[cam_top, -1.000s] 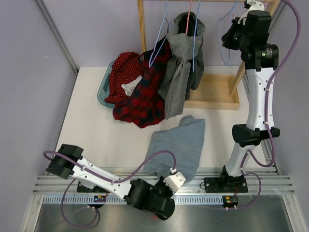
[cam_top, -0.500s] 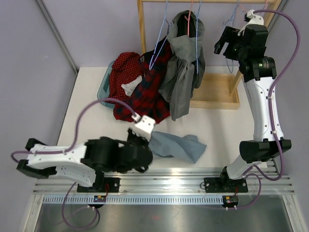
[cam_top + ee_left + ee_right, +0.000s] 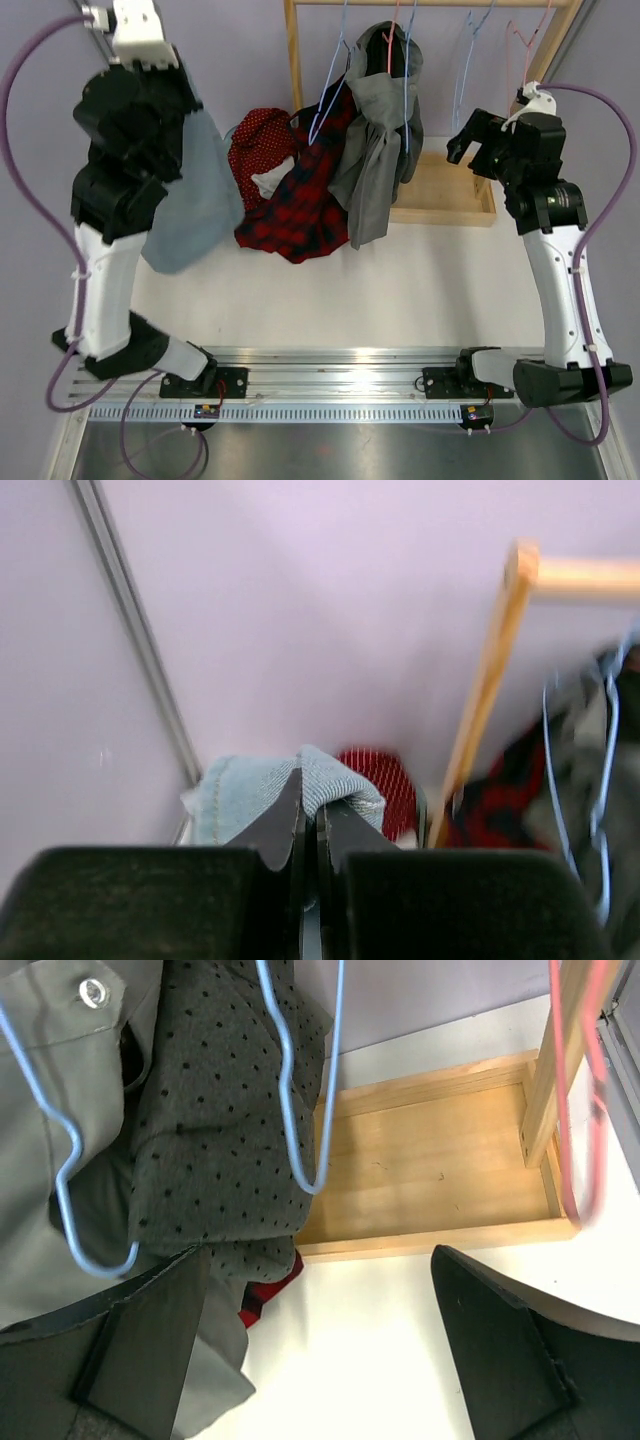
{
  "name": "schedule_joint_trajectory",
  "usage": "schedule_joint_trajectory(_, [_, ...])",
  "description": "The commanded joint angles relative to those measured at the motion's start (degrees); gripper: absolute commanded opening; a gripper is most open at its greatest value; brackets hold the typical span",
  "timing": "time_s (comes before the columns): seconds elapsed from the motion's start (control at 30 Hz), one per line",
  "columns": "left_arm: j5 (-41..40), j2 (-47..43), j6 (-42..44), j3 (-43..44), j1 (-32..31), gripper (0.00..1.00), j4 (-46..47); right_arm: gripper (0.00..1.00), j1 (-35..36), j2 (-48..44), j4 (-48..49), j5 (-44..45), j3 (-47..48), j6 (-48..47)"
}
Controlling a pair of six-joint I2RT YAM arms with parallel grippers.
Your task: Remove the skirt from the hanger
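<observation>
Left hand (image 3: 311,802) clamped on skirt (image 3: 195,205); right hand (image 3: 320,1260) apart; basket (image 3: 211,196) holds red clothes (image 3: 262,158).

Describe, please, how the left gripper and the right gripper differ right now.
The left gripper is shut, pinching the blue denim skirt; the right gripper is open and holds nothing. The left gripper is high at the far left, the skirt hanging below it; the right gripper faces the wooden rack base. Both are off the table.
</observation>
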Motion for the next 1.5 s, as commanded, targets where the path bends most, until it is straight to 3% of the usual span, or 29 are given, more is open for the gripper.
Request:
schedule_joint_trajectory(0.0, [14.13,14.67,5.57,17.51,7.5,0.0,6.68,0.99,-0.11,-4.92,4.43,-3.05,-4.05,1.92])
schedule_joint_trajectory(0.03, [19.63,16.55,5.67,17.75,8.56,0.0,8.35,1.0,-0.11,-6.49,4.79,-3.07,-5.2,2.53])
schedule_joint_trajectory(0.17, [21.8,19.64,7.42,9.5,11.38,0.0,24.77,1.0,-0.11,-10.8,6.46,-8.25,-11.96,5.0])
schedule_joint_trajectory(0.3, [19.88,25.35,2.79,6.0,14.81,0.0,27.51,0.99,-0.11,-13.97,6.99,-11.32,-17.24,5.62])
schedule_joint_trajectory(0.33, [19.34,25.1,0.85,2.32,15.51,0.0,28.48,0.99,-0.11,-14.67,7.33,-11.59,-17.42,5.44])
schedule_joint_trajectory(0.47, [30.05,22.11,-13.2,-18.13,20.69,0.11,30.94,0.99,-0.11,-18.46,9.88,-12.3,-17.08,5.35])
schedule_joint_trajectory(0.5, [30.84,21.23,-15.58,-20.72,21.4,0.23,31.39,1.0,-0.11,-18.81,10.23,-13.43,-15.68,5.35])
schedule_joint_trajectory(0.53, [32.33,20.44,-16.04,-22.57,21.4,0.5,31.56,0.99,-0.11,-18.72,10.59,-14.14,-14.62,5.35])
schedule_joint_trajectory(0.57, [33.13,18.96,-16.39,-24.41,21.41,0.86,30.78,1.0,-0.11,-18.37,10.59,-15.1,-13.48,5.35])
schedule_joint_trajectory(0.6, [33.4,18.51,-17.44,-25.39,21.41,0.99,29.3,0.99,-0.11,-17.94,10.94,-17.2,-10.95,5.35])
schedule_joint_trajectory(0.77, [26.75,8.86,-20.78,-30.74,21.14,0.99,19.19,1.0,-0.03,-10.14,12.96,-21.87,-1.8,5.97])
schedule_joint_trajectory(0.9, [24.61,-8.33,-21.75,-42.78,20.62,0.99,14.09,1.0,-0.03,-0.29,11.56,-26.52,11.64,5.79])
schedule_joint_trajectory(1.1, [26.54,-24.37,-21.93,-61.06,19.38,0.99,1.96,0.99,-0.03,13.87,11.03,-26.8,25.63,7.72])
schedule_joint_trajectory(1.27, [26.81,-35.97,-21.24,-72.22,18.77,0.99,-5.61,0.89,0.24,24.24,10.6,-28.9,35.8,9.66])
schedule_joint_trajectory(1.47, [17.94,-42.23,-24.29,-77.25,14.55,0.99,-6.58,0.79,1.73,32.6,7.52,-27.6,45.14,9.39])
